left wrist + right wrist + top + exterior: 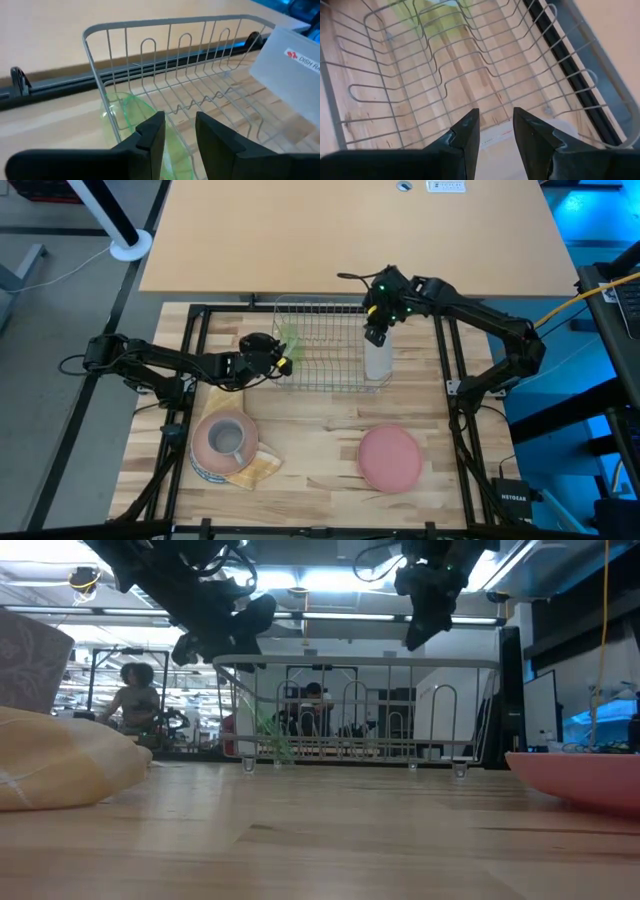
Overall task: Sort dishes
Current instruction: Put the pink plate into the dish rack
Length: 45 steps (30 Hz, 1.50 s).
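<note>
Your dishes sit in three places. A translucent green plate point(288, 340) stands tilted inside the left end of the silver wire rack point(330, 345); you can see it through the wires in the left wrist view point(131, 112). On the near left of the table point(320, 450), a grey mug point(228, 438) rests on a pink plate point(205, 452), which lies on a patterned plate with a yellow-tan cloth point(258, 470) beside it. A second pink dish point(390, 457) lies alone at the near right. Your left gripper point(283, 363) hovers at the rack's left rim just above the green plate, fingers parted and holding nothing. Your right gripper point(376, 337) hangs over the rack's right end, above a white plastic holder point(377, 363), fingers apart and empty too.
</note>
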{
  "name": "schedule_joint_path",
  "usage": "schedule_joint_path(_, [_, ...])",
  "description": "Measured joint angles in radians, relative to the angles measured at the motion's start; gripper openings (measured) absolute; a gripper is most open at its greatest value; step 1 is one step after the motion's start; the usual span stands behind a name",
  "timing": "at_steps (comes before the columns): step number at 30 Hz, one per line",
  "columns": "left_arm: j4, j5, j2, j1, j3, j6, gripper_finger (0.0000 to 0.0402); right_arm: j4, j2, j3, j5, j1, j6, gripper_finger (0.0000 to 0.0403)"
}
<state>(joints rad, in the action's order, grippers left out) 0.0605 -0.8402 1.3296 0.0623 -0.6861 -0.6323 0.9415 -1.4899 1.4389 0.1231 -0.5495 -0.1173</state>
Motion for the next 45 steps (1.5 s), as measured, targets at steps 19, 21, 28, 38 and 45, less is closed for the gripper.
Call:
schedule_joint_path(19, [0.491,0.201,-0.105,-0.074,0.0,0.509,0.0102,0.003,0.072,-0.014,0.085,0.0,-0.022,0.0122])
schedule_joint_path(21, [0.589,0.34,-0.101,-0.1,0.0,0.531,0.0102,0.004,0.084,-0.014,0.111,0.0,-0.022,0.0122])
schedule_joint_path(28, [0.748,0.523,-0.014,-0.224,0.0,0.564,0.0102,0.003,0.103,-0.014,0.279,0.0,-0.022,0.0122])
schedule_joint_path(38, [0.716,0.554,0.305,-0.325,-0.25,0.927,0.0102,0.004,0.102,-0.014,0.393,0.0,-0.019,0.0122])
schedule_joint_path(45, [0.256,0.613,0.479,-0.322,-0.527,1.029,0.0102,0.005,0.102,-0.014,0.393,0.0,-0.019,0.0122])
